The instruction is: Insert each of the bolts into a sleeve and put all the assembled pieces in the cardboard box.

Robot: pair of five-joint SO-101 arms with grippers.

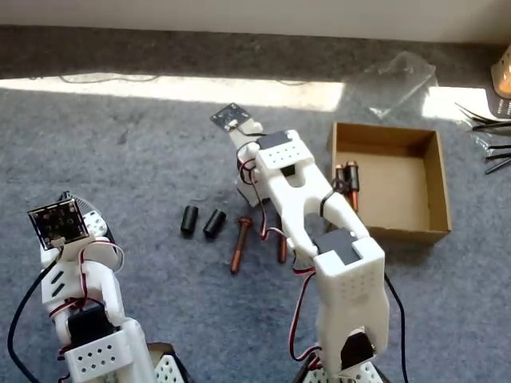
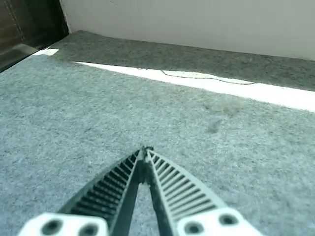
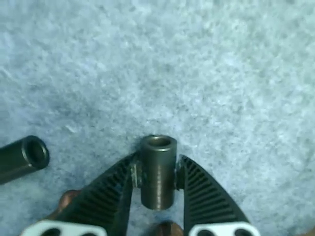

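Note:
My right gripper [image 3: 157, 160] is shut on an upright black sleeve [image 3: 157, 169] just above the grey carpet. A second sleeve [image 3: 22, 157] lies on its side close by. From above, two black sleeves [image 1: 189, 219] [image 1: 214, 223] lie side by side left of the right arm [image 1: 307, 207]. A copper bolt [image 1: 239, 243] lies beside them, and another bolt [image 1: 282, 249] is partly hidden by the arm. The cardboard box [image 1: 407, 234] stands to the right with assembled pieces [image 1: 348, 179] inside, by its left wall. My left gripper [image 2: 145, 150] is shut and empty over bare carpet at the near left.
A clear plastic bag [image 1: 395, 80] lies behind the box. Black strips [image 1: 491, 148] lie at the right edge. A sunlit band [image 1: 176, 88] crosses the far carpet. The left arm [image 1: 80, 279] stands at the near left corner.

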